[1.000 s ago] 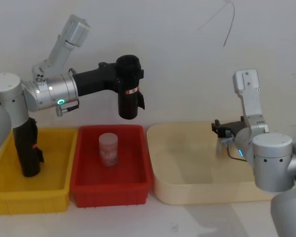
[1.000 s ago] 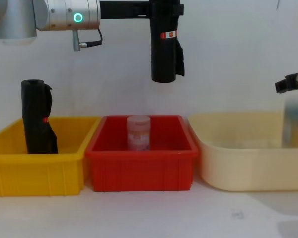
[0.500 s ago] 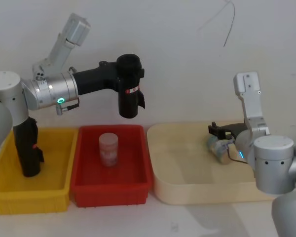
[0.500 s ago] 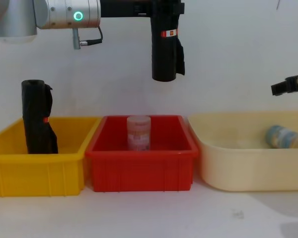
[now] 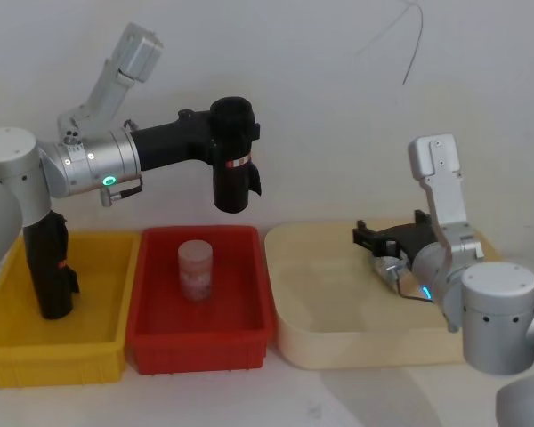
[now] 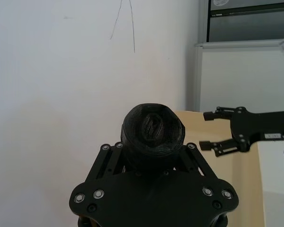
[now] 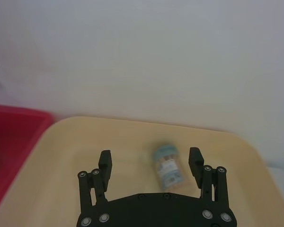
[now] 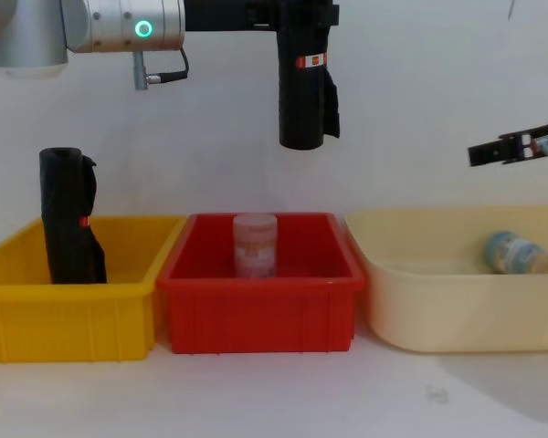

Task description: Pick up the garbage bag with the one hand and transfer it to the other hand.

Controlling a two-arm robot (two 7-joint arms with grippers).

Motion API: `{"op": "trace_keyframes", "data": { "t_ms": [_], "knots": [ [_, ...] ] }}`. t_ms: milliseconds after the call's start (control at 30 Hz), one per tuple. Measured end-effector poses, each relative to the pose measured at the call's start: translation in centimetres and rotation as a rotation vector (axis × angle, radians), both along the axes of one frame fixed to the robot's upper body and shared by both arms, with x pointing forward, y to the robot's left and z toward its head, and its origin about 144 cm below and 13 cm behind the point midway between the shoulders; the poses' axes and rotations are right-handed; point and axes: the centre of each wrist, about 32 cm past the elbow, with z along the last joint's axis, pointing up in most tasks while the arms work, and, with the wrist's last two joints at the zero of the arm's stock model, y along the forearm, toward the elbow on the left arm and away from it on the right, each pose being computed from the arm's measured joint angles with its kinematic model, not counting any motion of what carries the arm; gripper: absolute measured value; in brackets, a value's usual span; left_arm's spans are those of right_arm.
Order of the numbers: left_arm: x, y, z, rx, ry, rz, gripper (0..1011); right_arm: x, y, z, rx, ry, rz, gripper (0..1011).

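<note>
Left gripper (image 5: 234, 145) was clamped shut around the upper part of the garbage bag (image 5: 230, 185). The roll hung upright in the air, upper centre of the head view, above the red bin (image 5: 200, 351). A pinkish jar (image 5: 196, 269) stood in that bin. Right gripper (image 5: 370, 242) sat right of centre, jaws wide apart, gripping nothing, over the cream tray (image 5: 356, 349). A small bottle (image 8: 519, 253) lay in the tray below it, untouched. A second black roll (image 5: 50, 267) stood in the yellow bin (image 5: 53, 360), lower left.
</note>
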Motion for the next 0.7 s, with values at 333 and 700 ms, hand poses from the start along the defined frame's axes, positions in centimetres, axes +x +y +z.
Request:
{"op": "trace_keyframes", "data": {
  "t_ms": [333,700],
  "knots": [
    [0.0,0.0,0.0,0.0,0.0,0.0,376,-1.3,1.1,-0.7,0.048,-0.031,0.138,1000],
    [0.0,0.0,0.0,0.0,-0.001,0.0,376,-1.6,4.4,-1.6,0.118,-0.065,0.309,1000]
  ]
}}
